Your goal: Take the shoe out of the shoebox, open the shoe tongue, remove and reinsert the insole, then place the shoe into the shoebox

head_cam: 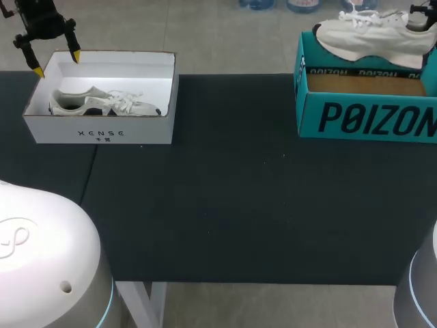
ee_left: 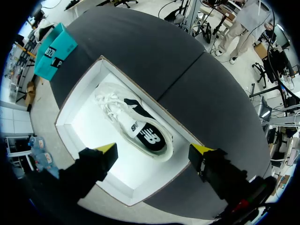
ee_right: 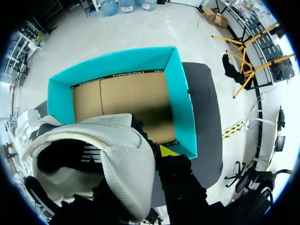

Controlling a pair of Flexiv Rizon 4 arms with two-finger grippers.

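Shoe (head_cam: pixel 372 34), probably light with soft uppers, hangs over the teal shoebox (head_cam: pixel 369 116); the right tool (ee_right: pixel 159 152) clamps its firmer heel collar. Left tool (head_cam: pixel 58 63), spread, hovers over a second shoe (head_cam: pixel 102 104) in the white box (head_cam: pixel 102 131).

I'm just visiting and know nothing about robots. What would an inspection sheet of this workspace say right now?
Surface: dark table.
Job's things: white box with a sneaker lying inside; teal box, brown floor showing; pale shoe held above it.
Clutter: nothing seen.
Grippers: left gripper open above the white box; right gripper shut on the pale shoe's heel.
Cables: black ones in the room beyond the table.
Surroundings: lab with grey floor, water jugs, desks and a standing person.
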